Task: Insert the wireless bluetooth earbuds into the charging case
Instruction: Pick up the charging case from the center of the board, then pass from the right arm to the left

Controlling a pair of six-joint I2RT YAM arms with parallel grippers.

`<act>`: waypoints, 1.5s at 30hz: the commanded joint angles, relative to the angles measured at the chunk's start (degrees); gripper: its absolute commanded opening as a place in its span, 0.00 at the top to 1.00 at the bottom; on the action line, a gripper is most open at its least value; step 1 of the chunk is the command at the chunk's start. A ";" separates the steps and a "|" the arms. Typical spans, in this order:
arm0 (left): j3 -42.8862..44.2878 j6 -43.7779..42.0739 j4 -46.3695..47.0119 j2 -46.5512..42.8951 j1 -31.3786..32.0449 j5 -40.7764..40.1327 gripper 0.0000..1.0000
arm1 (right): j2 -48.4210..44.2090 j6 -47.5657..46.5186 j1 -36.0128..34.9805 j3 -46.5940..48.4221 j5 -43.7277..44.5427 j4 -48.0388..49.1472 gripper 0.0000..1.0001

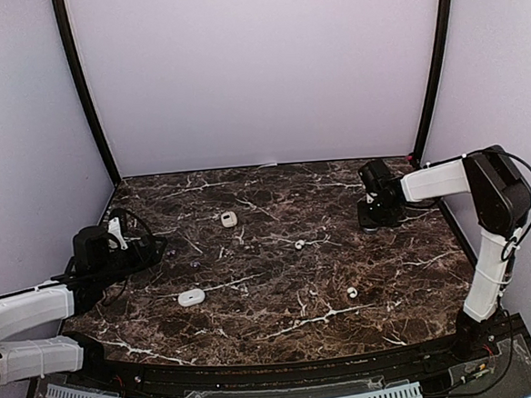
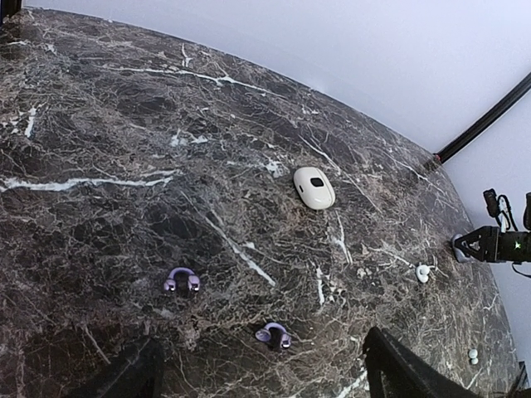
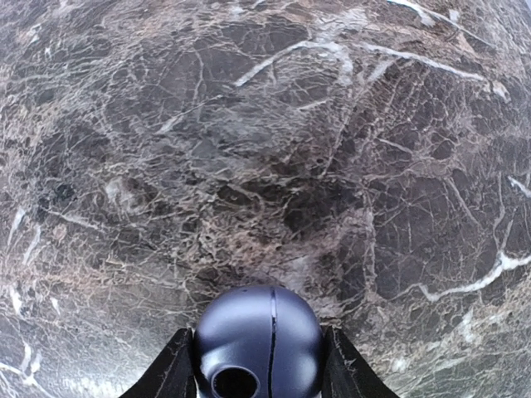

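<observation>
My left gripper (image 2: 261, 371) is open and empty, low over the marble table (image 2: 99, 124). Two small purple clip-shaped earbuds lie just ahead of it, one (image 2: 274, 335) between the fingers' line and one (image 2: 182, 280) to its left. A white pebble case (image 2: 314, 187) lies closed farther out, and it also shows in the top view (image 1: 229, 219). Two tiny white earbuds lie mid-table (image 1: 300, 245) and front right (image 1: 352, 292). My right gripper (image 3: 259, 365) is shut on a dark blue rounded charging case (image 3: 257, 332), closed, low over the table at the back right (image 1: 374, 215).
A second white pebble case (image 1: 191, 297) lies front left, near my left arm. Black frame posts (image 1: 83, 93) stand at the back corners before pale walls. The table's right edge runs close behind my right gripper.
</observation>
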State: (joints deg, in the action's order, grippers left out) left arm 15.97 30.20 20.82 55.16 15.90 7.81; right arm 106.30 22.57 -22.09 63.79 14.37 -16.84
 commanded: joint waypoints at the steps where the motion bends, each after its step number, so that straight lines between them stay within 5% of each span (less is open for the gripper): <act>1: 1.86 -1.20 -1.37 0.21 -0.26 1.55 0.05 | -1.18 -0.82 0.31 0.37 -0.76 -0.19 0.59; 13: 3.30 -1.08 0.65 2.94 -0.26 9.50 0.06 | -11.51 -4.74 -3.40 -3.02 -1.75 -1.09 0.59; 23: 5.45 1.33 9.69 13.33 0.30 26.91 0.17 | -19.43 -9.94 -24.73 -7.53 -7.11 3.51 0.60; 33: 13.59 6.82 14.71 23.52 17.17 33.96 0.20 | -26.35 -17.61 -40.30 -17.43 -3.00 23.37 0.63; 45: 26.59 8.53 10.27 30.90 26.02 34.32 0.20 | -26.23 -28.57 -46.93 -18.61 3.31 32.78 0.66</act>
State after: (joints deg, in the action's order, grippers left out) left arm 40.07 38.89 32.18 83.81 40.40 40.95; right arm 80.99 -1.96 -68.10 45.52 15.38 9.67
